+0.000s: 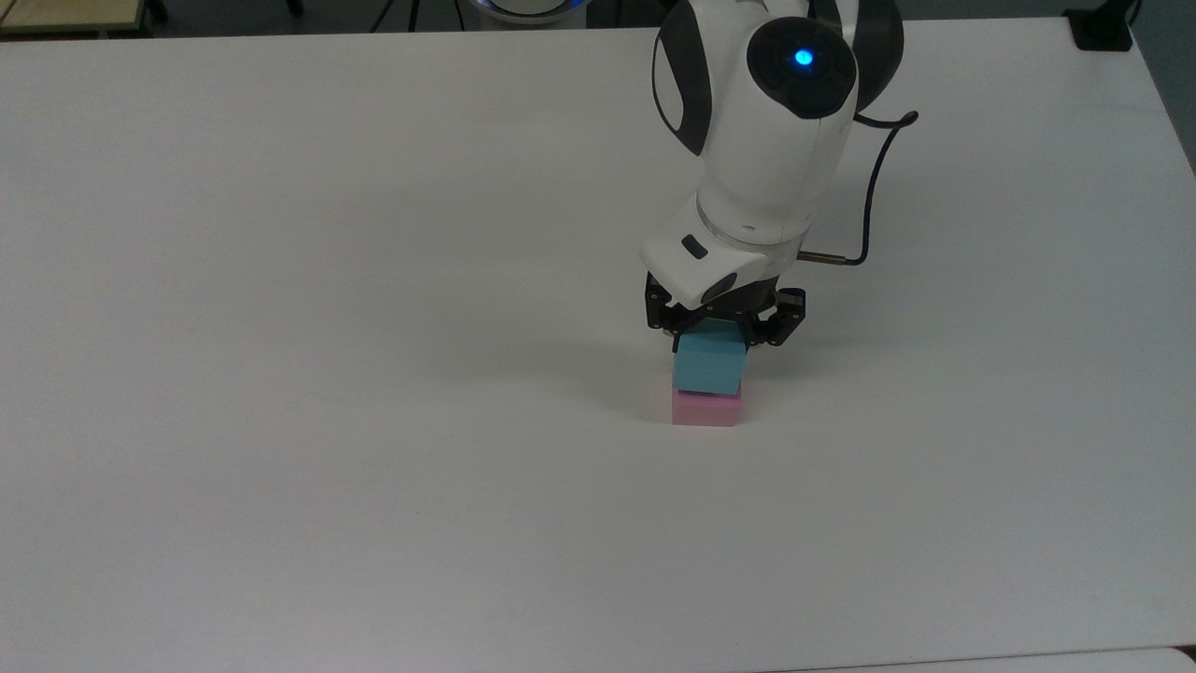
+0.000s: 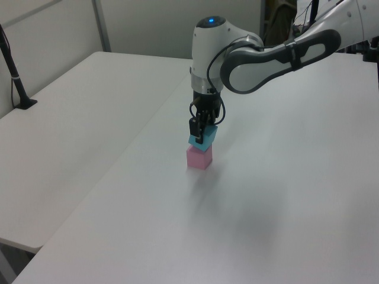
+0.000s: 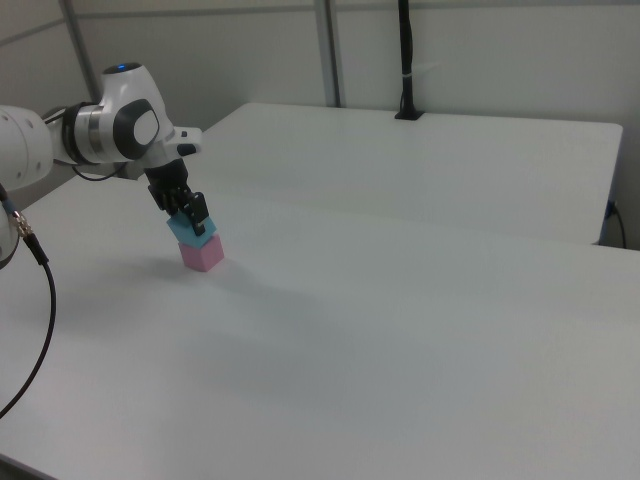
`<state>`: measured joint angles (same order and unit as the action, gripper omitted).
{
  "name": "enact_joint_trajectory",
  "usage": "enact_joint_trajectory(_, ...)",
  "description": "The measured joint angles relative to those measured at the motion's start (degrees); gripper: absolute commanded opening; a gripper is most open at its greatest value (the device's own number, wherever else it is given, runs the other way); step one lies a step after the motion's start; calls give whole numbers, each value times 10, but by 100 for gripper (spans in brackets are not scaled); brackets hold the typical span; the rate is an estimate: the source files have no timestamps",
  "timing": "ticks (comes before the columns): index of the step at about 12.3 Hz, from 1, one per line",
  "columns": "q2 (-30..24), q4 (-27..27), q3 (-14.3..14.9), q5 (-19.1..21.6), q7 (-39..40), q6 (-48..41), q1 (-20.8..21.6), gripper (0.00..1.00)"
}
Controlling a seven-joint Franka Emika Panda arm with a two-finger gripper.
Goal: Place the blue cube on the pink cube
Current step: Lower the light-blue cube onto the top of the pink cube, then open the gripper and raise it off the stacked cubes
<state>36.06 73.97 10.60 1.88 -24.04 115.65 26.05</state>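
1. The black two-finger gripper [image 1: 724, 329] is clamped on the small matte light-blue cube [image 1: 708, 365], gripping it from the 9 and 3 o'clock sides in the top view.
2. The blue cube is held directly over the small matte pink cube [image 1: 705, 410] on the white table [image 1: 280, 374]; whether they touch I cannot tell.
3. Judged step: placing. Next calls for a slight descent if any gap remains, spreading the fingers, then lifting straight up so the stack stays undisturbed.

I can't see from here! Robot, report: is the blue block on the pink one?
Gripper shut on blue cube. Blue cube held directly over pink cube; whether they touch I cannot tell. Not released. White table around them bare.
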Motion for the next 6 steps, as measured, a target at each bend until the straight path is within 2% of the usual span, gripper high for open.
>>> enact_joint_trajectory(2,6,0,-3,0,-1,1,0,67)
enact_joint_trajectory(3,6,-1,-4,0,-1,1,0,100)
enact_joint_trajectory(6,7,-1,-4,8,-3,1,0,100)
